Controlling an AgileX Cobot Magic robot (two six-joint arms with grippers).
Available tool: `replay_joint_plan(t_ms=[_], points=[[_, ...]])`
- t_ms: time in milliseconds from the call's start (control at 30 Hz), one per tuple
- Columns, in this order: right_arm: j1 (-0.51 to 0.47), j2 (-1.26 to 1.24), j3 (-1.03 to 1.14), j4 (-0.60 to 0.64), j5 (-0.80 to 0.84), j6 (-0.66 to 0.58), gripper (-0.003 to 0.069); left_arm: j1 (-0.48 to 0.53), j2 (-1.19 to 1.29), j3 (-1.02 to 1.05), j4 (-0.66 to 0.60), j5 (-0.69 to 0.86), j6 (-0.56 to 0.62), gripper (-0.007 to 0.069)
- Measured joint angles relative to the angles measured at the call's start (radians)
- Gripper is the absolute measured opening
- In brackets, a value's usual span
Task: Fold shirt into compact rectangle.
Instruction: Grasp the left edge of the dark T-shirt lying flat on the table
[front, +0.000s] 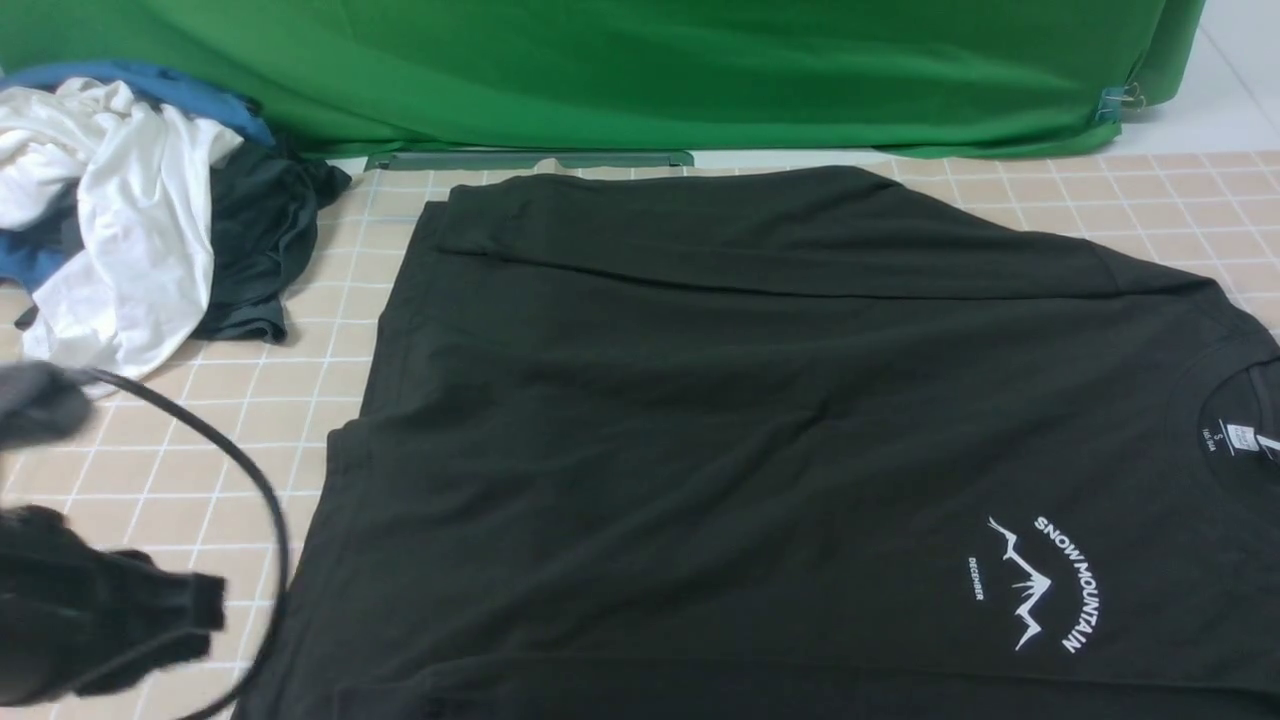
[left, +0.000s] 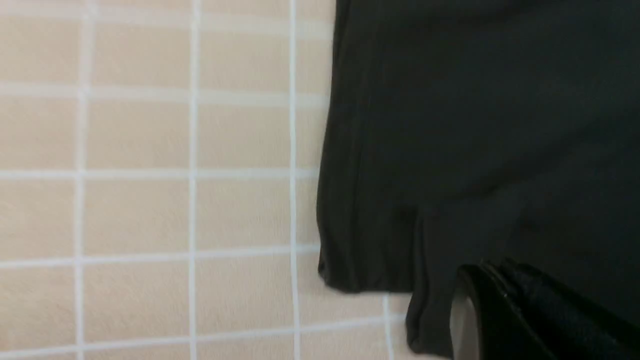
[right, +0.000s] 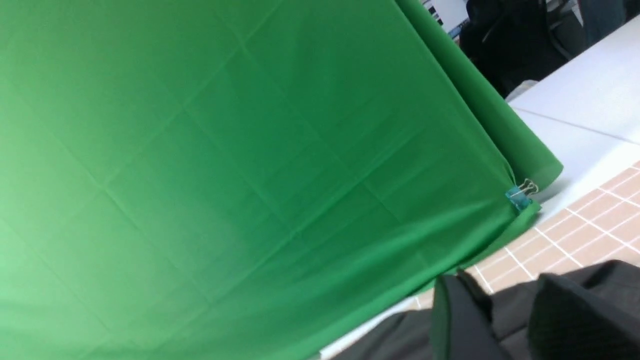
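The black shirt (front: 720, 420) lies spread flat over the middle and right of the counter (front: 200, 430). Its collar runs off toward the right edge and its hem faces the left. The white mountain print sits toward the front right corner. Along the far side, a sleeve is folded in over the body.

The left hand (left: 495, 280) hovers by the front left corner, beside the shirt's hem corner, with its fingers pressed together and nothing between them. A black cable (front: 240, 470) loops beside it.

The right hand (right: 505, 287) is raised at the shirt's right end. Its two fingers stand apart with black cloth showing beyond them, and it grips nothing.

A pile of clothes (front: 120, 200) in white, blue and dark grey sits in the far left corner. A green backdrop (front: 640, 60) hangs along the far edge.
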Motion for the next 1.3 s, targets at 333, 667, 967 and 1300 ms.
replay_joint_plan(t_ms=[333, 667, 967, 1300], points=[[0.122, 0.14, -0.27, 0.0, 0.422, -0.122, 0.0037, -0.218, 0.103, 0.049, 0.033, -0.104, -0.04, 0.0015], [0.329, 0.628, -0.61, -0.003, 0.695, -0.405, 0.0036, -0.391, 0.263, 0.05, 0.202, -0.215, -0.159, 0.0071], [0.433, 0.784, -0.61, -0.002, 0.7, -0.418, 0.0036, -0.392, 0.394, 0.051, 0.227, -0.366, -0.136, 0.0393], [0.445, 0.791, -0.61, -0.003, 0.623, -0.42, 0.0036, -0.392, 0.491, 0.042, 0.193, -0.367, -0.042, 0.0406]])
